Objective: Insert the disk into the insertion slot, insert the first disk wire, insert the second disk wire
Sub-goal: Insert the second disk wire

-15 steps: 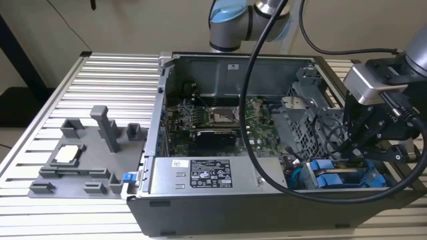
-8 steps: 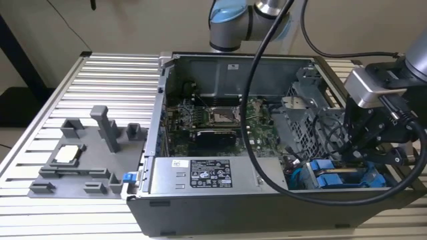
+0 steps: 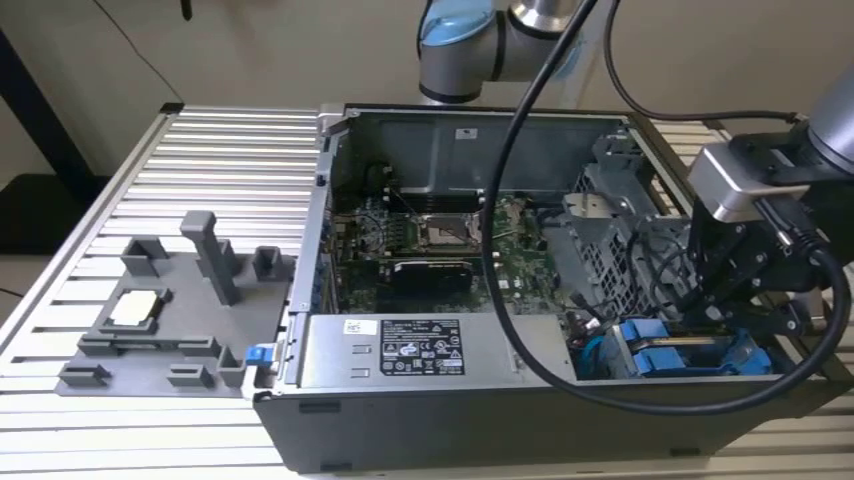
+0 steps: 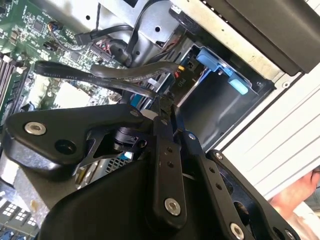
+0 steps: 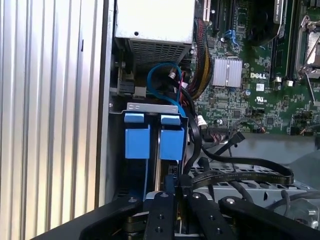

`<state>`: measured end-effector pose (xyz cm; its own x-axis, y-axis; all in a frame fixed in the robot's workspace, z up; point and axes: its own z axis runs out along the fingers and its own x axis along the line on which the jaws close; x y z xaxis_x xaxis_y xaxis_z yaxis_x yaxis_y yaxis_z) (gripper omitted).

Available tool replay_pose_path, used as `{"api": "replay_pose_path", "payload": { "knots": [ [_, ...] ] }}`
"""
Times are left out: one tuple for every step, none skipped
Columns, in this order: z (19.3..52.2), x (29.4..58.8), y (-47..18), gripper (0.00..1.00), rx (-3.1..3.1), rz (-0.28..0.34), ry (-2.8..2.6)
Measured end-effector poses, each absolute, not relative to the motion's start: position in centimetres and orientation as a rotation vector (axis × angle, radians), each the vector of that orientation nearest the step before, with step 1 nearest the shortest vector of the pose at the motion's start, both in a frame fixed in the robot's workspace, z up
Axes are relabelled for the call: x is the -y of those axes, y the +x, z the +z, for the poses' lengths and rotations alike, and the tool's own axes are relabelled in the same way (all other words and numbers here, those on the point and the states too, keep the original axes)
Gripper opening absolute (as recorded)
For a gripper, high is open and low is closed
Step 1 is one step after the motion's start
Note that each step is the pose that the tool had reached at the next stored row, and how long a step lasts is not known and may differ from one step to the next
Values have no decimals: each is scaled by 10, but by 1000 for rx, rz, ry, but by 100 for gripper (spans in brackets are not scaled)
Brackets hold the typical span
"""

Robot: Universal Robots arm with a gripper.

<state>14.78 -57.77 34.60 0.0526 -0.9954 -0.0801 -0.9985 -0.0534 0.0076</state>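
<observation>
The gripper hangs inside the open computer case, fingers pinched shut on a flat black cable. Just beside it, the disk sits seated in the insertion slot at the case's corner.

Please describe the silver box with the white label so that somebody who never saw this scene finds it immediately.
Find the open computer case on the ribbed metal table. Along its near wall in the exterior view, toward that view's left of the blue drive carriers, lies a silver box. Unlike the green circuit board behind it, it is plain metal with a white label on top.
</observation>
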Motion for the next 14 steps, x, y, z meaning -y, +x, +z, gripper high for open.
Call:
{"api": "replay_pose_path", "payload": {
  "knots": [
    [346,578,148,16,-2128,98,-2241],
    [345,578,148,16,-2129,98,-2240],
    [344,578,148,16,-2130,98,-2239],
    [344,578,149,16,-2132,98,-2237],
    [343,578,149,16,-2133,98,-2236],
    [343,578,149,16,-2134,98,-2235],
    [342,578,149,16,-2134,98,-2235],
    [342,578,149,16,-2135,98,-2233],
    [341,578,149,16,-2136,98,-2232],
    [340,578,149,16,-2138,98,-2231],
    [338,578,149,16,-2140,98,-2229],
    [338,578,149,16,-2141,97,-2229],
    [337,578,149,16,-2142,97,-2228],
    [337,578,149,16,-2142,97,-2228]
  ]
}}
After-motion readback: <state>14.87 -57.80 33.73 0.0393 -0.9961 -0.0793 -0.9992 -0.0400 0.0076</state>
